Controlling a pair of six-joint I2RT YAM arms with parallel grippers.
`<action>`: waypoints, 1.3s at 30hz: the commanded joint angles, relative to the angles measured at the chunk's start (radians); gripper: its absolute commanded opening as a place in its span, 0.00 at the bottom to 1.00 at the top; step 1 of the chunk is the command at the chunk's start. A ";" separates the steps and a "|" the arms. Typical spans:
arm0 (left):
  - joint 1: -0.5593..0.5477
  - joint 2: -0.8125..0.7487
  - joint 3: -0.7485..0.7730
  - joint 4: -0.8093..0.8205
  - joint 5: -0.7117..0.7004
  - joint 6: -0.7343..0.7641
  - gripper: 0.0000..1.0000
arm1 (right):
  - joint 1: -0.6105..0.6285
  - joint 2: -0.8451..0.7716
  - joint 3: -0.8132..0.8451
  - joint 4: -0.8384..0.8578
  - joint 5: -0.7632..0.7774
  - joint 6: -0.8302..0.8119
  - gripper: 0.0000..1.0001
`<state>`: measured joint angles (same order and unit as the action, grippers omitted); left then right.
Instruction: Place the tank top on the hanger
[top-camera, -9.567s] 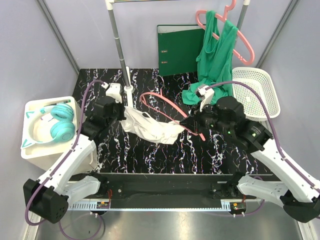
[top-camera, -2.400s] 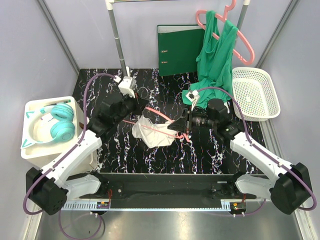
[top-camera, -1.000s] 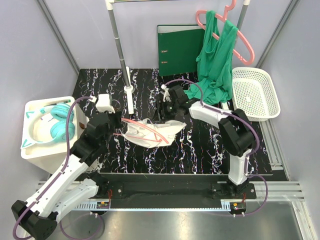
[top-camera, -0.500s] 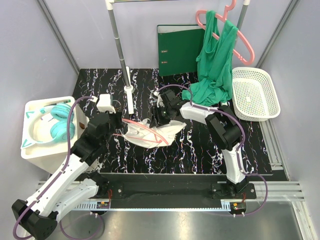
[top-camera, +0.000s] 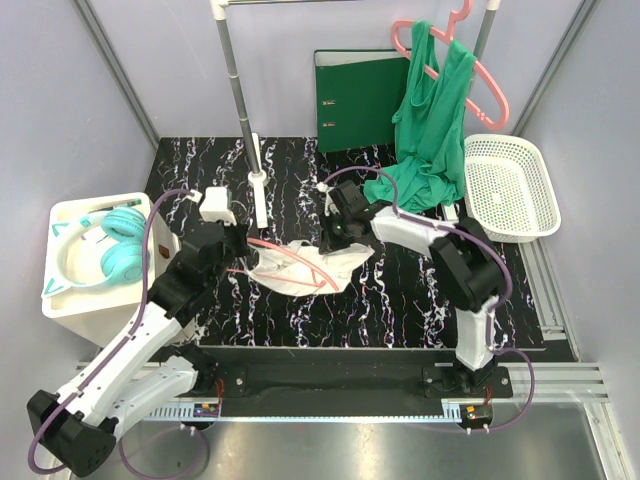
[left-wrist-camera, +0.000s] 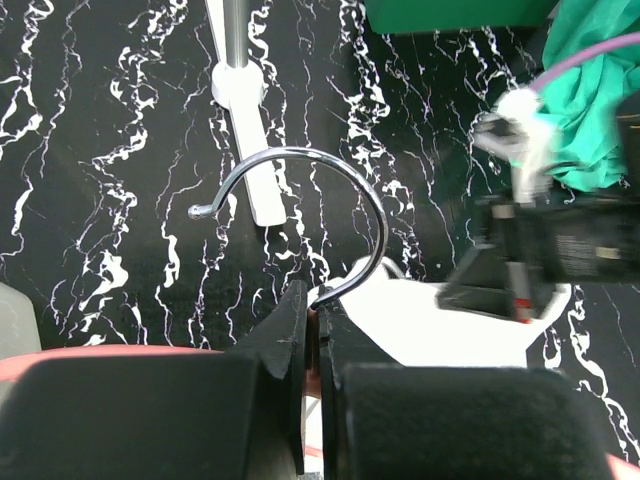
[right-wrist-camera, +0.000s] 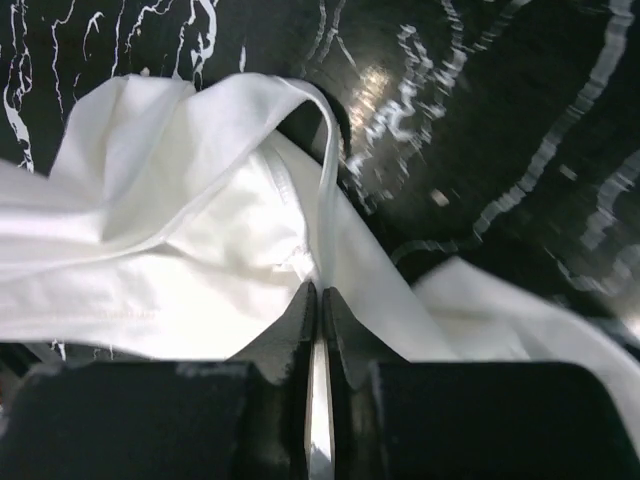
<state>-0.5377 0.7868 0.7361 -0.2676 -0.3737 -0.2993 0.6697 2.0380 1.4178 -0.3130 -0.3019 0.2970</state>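
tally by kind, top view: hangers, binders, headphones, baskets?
Hangers: 2 (thin light-pink hanger, thick salmon-pink hanger)
Binders: 1 (green lever-arch binder)
Headphones: 1 (teal cat-ear headphones)
Baskets: 1 (white plastic mesh basket)
Total: 5

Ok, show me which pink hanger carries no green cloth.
The thin light-pink hanger pinched in the left gripper, at the white tank top. The thicker salmon hanger at the back holds green cloth.

Open tabletop (top-camera: 300, 315) is found in front of and to the right of the white tank top (top-camera: 310, 265). Behind it, passage is narrowed by the rack pole's foot (top-camera: 260, 200) and the green cloth heap (top-camera: 425, 180). The sides are bounded by the headphone tub (top-camera: 80, 300) and the white basket (top-camera: 520, 190).
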 joint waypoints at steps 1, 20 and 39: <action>0.002 0.038 0.039 0.057 -0.019 0.002 0.00 | -0.019 -0.255 -0.097 -0.049 0.158 -0.053 0.11; 0.004 0.221 -0.001 0.217 0.052 -0.031 0.00 | -0.015 -0.567 -0.516 -0.080 0.190 0.159 0.57; 0.005 0.241 0.011 0.166 -0.059 0.029 0.00 | -0.025 -0.867 -0.695 0.043 0.178 0.364 0.80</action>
<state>-0.5385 1.0279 0.7269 -0.1059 -0.3370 -0.2996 0.6529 1.3296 0.7223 -0.3466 -0.1211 0.5549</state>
